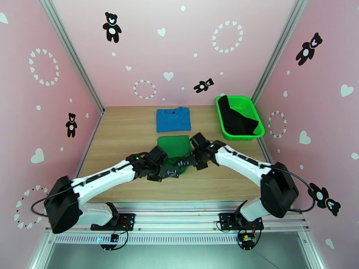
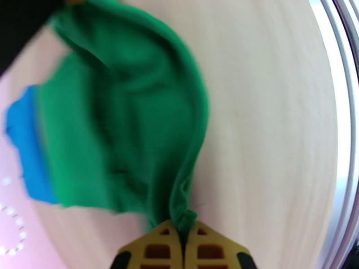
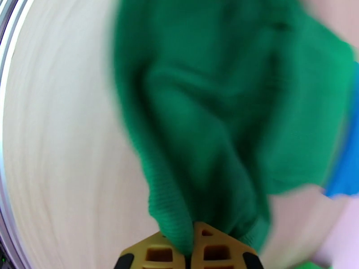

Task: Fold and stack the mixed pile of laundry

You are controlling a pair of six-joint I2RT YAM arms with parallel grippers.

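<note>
Pinching the near edge of the green shirt [image 1: 174, 145], spread just on the near side of the blue shirt [image 1: 173, 119], with left gripper [image 2: 183, 229] and right gripper [image 3: 190, 240] both clamped on cloth. Soft, light, floppy, probably; best taken at outer corners.

left end effector [image 2: 183, 230] clamped, right end effector [image 3: 192, 237] clamped, arms angled inward

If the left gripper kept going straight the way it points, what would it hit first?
The green shirt: the left gripper is shut on its edge, and the cloth lies right ahead. Past it, probably table; depth is unclear.
</note>
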